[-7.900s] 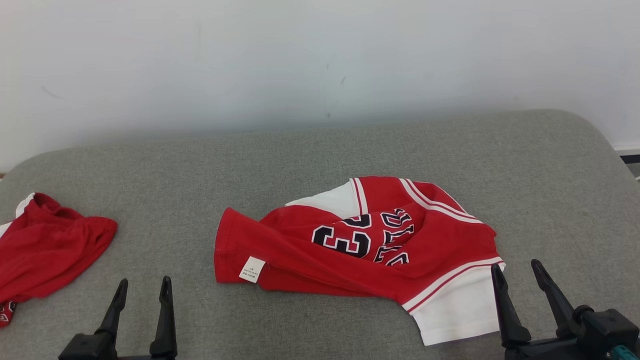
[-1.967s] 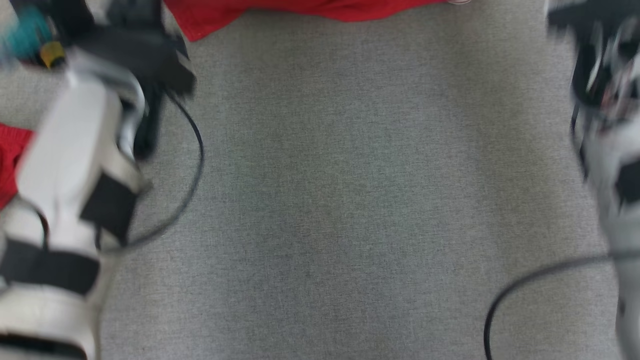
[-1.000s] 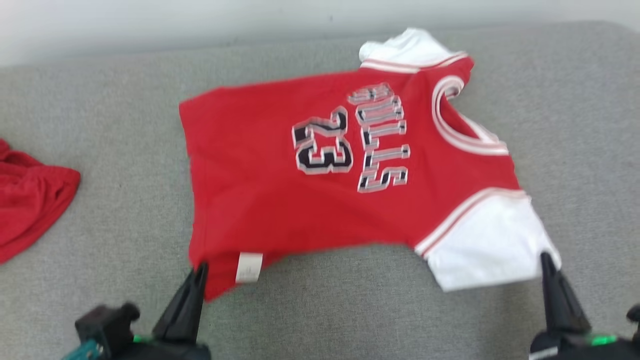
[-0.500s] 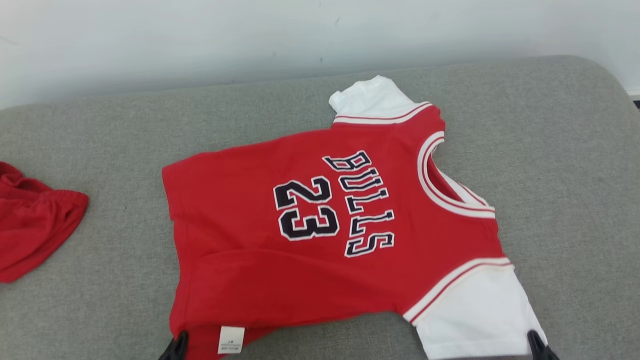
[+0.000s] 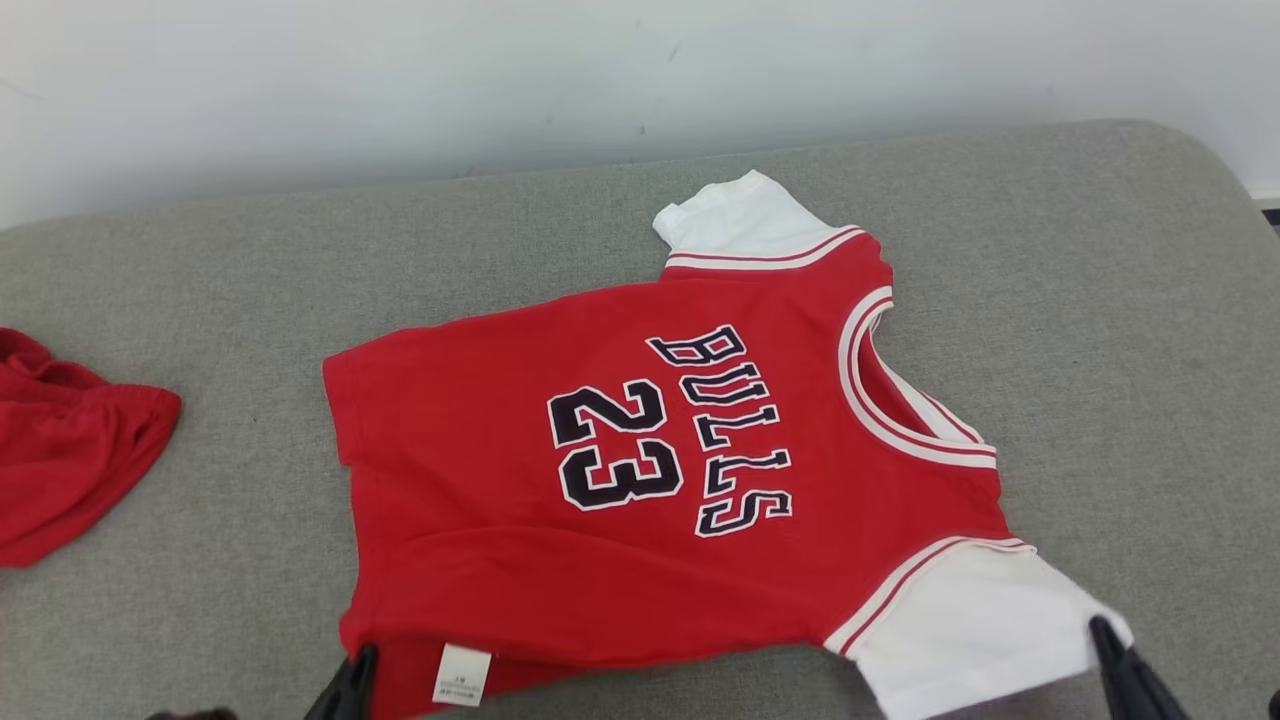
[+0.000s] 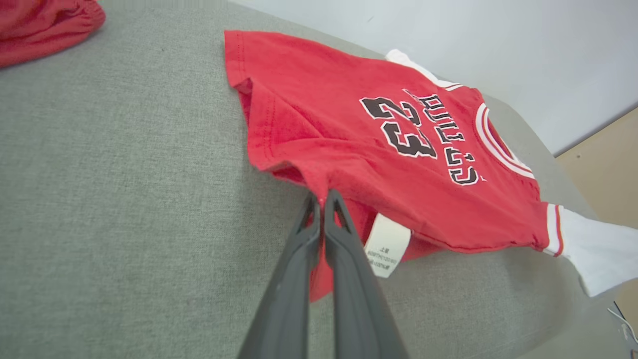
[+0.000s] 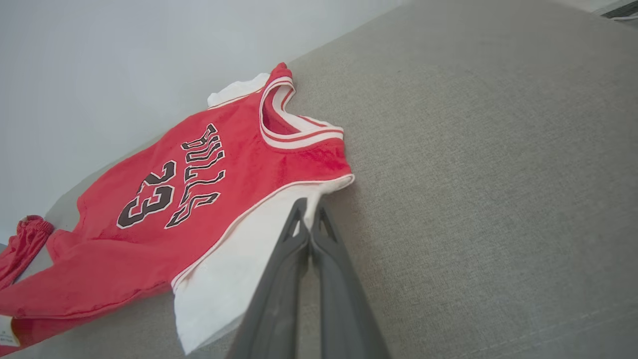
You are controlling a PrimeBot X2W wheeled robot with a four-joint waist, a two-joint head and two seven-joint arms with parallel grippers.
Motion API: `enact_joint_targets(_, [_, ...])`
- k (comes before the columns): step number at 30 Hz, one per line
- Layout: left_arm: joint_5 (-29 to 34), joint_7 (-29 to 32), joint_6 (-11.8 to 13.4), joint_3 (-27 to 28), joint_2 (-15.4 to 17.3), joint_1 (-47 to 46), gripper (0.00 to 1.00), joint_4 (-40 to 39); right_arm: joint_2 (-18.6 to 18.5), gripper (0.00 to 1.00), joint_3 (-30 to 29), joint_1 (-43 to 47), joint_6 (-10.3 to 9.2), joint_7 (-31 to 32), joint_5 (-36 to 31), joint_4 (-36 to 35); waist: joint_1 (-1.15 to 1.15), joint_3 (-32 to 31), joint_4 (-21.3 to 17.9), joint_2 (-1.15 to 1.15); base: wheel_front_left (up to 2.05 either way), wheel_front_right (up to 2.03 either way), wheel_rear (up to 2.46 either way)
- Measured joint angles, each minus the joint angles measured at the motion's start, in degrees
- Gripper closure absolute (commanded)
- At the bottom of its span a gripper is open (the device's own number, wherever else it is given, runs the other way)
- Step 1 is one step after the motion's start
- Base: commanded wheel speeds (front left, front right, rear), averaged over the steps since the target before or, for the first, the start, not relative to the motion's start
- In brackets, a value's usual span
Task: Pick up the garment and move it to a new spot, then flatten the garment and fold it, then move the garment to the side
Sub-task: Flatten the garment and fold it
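The garment (image 5: 640, 470) is a red jersey with white sleeves, printed "BULLS 23". It lies spread print-up on the grey cushion, neck to the right. My left gripper (image 5: 355, 680) is at the bottom left, shut on the red hem beside the white label (image 5: 462, 675). The left wrist view shows its fingertips (image 6: 322, 199) pinching that hem of the garment (image 6: 349, 124). My right gripper (image 5: 1110, 650) is at the bottom right, shut on the near white sleeve. In the right wrist view its closed tips (image 7: 309, 209) meet the sleeve edge of the garment (image 7: 209, 169).
A second crumpled red cloth (image 5: 70, 470) lies at the far left of the grey cushion (image 5: 1100, 300), and it shows again as the red cloth (image 6: 45, 20) in the left wrist view. A white wall stands behind. The cushion's rounded edge falls away at the right.
The crumpled garment now lies spread out flat, with both grippers, open before, shut on its near edge. Over the last half second the picture shifted slightly downward; my right gripper drew the near white sleeve's outer corner up and to the right.
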Motion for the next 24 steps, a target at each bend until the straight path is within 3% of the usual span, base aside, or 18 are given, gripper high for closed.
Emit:
enact_joint_targets(11, [-0.8,-0.2,-1.1,-0.3,-4.2,-11.9,1.0,5.5,-3.4,1.0,0.6,-14.8,0.0,-2.2,-1.5,6.3,0.0,1.9,0.8,0.01,0.0,0.0,0.0])
enact_joint_targets(24, [-0.9,-2.5,-3.6,-1.6,-9.2,-24.0,1.0,17.2,-10.4,1.0,9.6,-36.8,0.0,-5.7,1.8,24.7,0.01,8.0,2.4,0.01,0.0,0.0,0.0])
